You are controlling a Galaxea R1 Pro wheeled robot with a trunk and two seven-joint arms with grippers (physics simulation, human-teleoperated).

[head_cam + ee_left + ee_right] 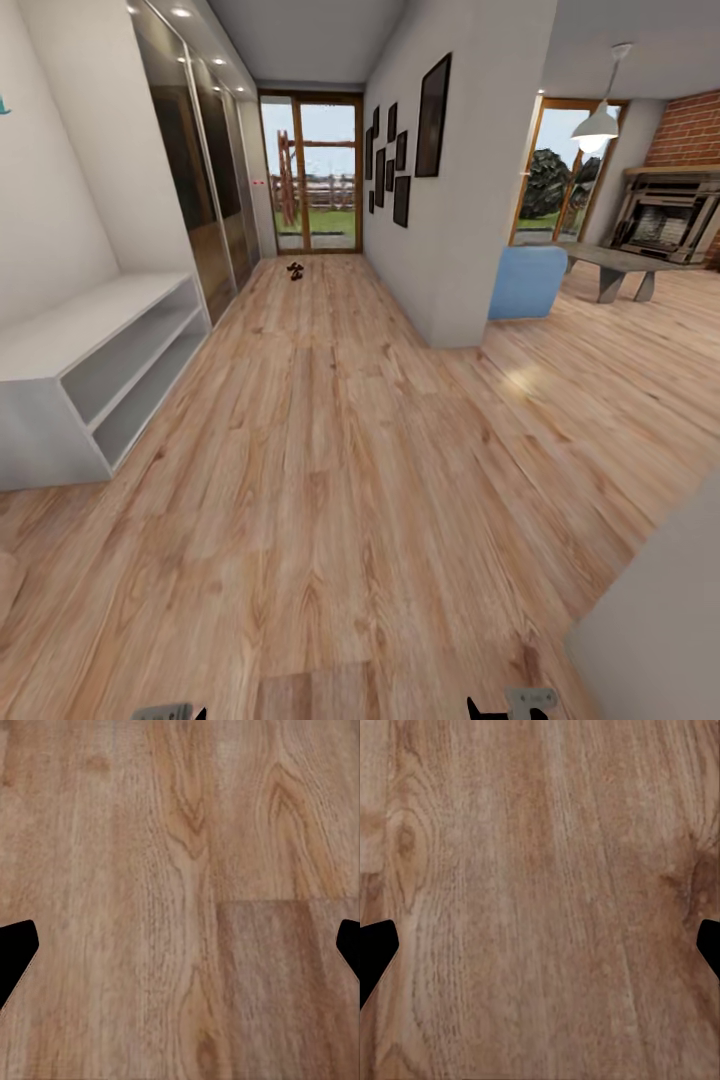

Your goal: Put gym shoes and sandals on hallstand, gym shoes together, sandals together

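So basically nothing's been done yet, as far as I can tell. Biggest thing in the head view is the corridor floor [340,480], light wood planks running from the bottom of the frame all the way up to the glass door at upper center. It's bare for most of that stretch.

At the left edge, middle height, sits a light-grey two-tier bench [90,370] with a flat top. I'd guess that's the hallstand, but the upper wall shelves aren't something I can make out from here, so I'm not 100% sure. Either way both tiers and the top look bare, no shoes on it.

Way up the corridor, just in front of the glass door at upper center, there's a small dark brownish blob on the floor, most likely the sandals [295,270]. Too tiny to tell if it's one or both, or how they're lying. No white sneakers that I can spot anywhere.

Grippers: the left gripper [180,945] has its two dark fingertips poking in at opposite edges of its wrist view, spread wide apart, with just floor between them, so it holds nothing. The right gripper [540,945] is the same deal, spread wide and carrying nothing.

My read: all four pickups are left, and first it has to drive up the hall.
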